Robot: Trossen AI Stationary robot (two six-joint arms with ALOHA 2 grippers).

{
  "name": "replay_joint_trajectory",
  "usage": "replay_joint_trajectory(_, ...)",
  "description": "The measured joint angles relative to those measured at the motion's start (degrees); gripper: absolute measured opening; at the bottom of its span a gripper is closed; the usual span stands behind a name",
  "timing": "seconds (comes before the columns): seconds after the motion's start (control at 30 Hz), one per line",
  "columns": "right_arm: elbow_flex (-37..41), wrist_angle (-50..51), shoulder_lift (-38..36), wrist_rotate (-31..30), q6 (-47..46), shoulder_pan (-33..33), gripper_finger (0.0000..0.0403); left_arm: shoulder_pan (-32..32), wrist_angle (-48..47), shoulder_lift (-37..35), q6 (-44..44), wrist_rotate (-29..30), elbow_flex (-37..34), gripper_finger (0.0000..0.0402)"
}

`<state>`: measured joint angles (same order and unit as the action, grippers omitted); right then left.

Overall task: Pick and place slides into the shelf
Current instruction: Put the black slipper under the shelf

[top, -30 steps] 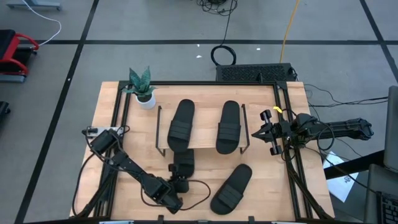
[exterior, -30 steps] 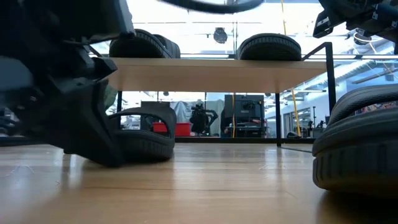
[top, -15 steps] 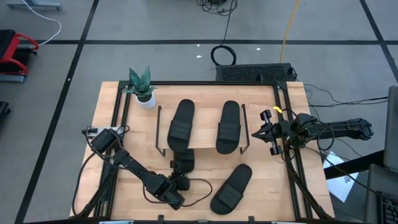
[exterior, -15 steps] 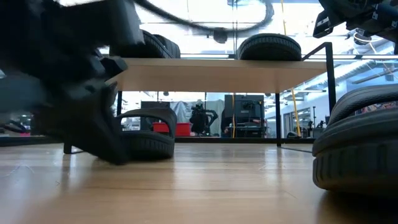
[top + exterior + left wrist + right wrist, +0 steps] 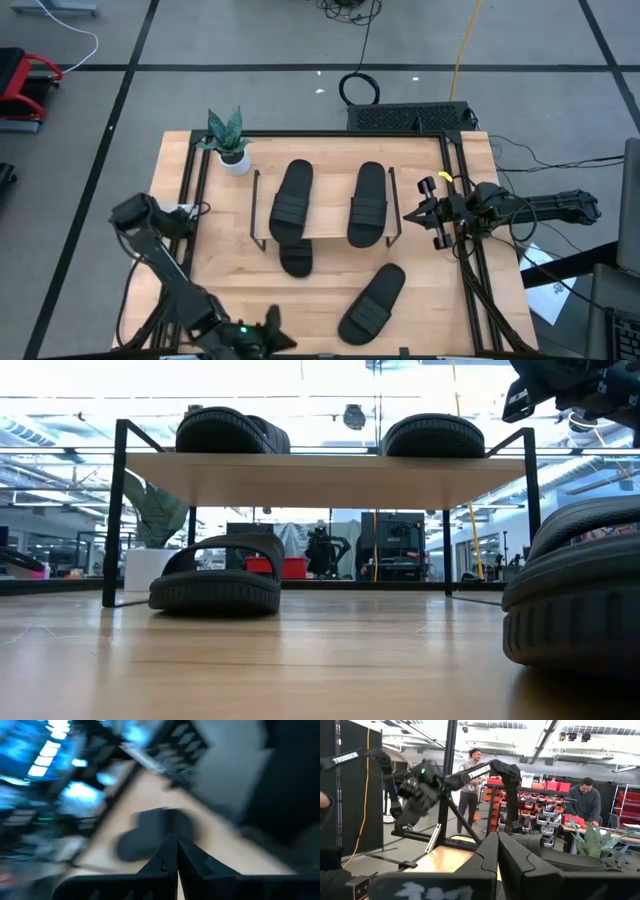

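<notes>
Two slides (image 5: pixel 291 201) (image 5: pixel 368 203) on the shelf (image 5: pixel 325 222) top, one (image 5: pixel 296 257) tucked under, one (image 5: pixel 371 302) left on table; left gripper (image 5: pixel 177 851) and right gripper (image 5: pixel 497 845) both closed, empty.

left arm (image 5: pixel 345 757): white lettering is running along the dark link in the right wrist view; too small to be reading it for sure.
same arm, farther link (image 5: pixel 479 770): a second pale strip of lettering is showing; not readable either.
red bins (image 5: pixel 555 786): standing on racks in the room behind; any labels are coming out too small to read.
slides (image 5: pixel 290 205): no brand or size mark is showing on straps or soles in any view.
shelf (image 5: pixel 330 467): the plank edge is showing no print.
left wrist view: blurring too hard for reading anything.
overall: nothing is reading cleanly anywhere.
</notes>
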<state>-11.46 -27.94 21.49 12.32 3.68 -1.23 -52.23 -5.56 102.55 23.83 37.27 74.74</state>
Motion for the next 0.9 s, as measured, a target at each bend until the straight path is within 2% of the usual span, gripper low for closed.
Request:
replay_joint_trajectory(0.13,0.0,0.0,0.8,0.0,0.0,0.0,0.0,0.5,-3.9,-5.9,3.6,14.3,-0.5,0.0002)
replay_joint_trajectory(0.17,0.0,-0.1,1.1,0.0,0.0,0.0,0.0,1.1,-6.0,-7.9,3.6,16.0,-0.9,0.0001)
replay_joint_trajectory(0.3,0.0,-0.2,1.9,0.0,0.1,0.0,0.0,3.3,-11.3,-17.6,3.1,15.5,-5.4,0.0001)
replay_joint_trajectory(0.43,0.0,-0.6,1.9,0.0,0.2,0.0,0.0,4.5,-8.4,-31.6,3.2,15.2,-15.2,0.0)
replay_joint_trajectory(0.53,0.0,-0.6,2.0,0.0,0.2,0.0,0.0,4.5,1.5,-43.0,5.9,13.5,-26.5,0.0)
replay_joint_trajectory(0.67,0.0,-0.6,1.9,0.0,2.6,0.0,0.0,4.6,28.1,-56.1,17.4,6.7,-44.6,0.0)
replay_joint_trajectory(0.8,0.0,-1.4,1.9,0.0,6.4,0.0,0.0,7.2,51.2,-63.9,23.2,4.9,-60.7,0.0)
replay_joint_trajectory(0.9,0.0,-1.4,2.0,0.0,9.0,0.0,0.0,8.9,59.0,-68.2,23.0,4.2,-68.4,0.0)
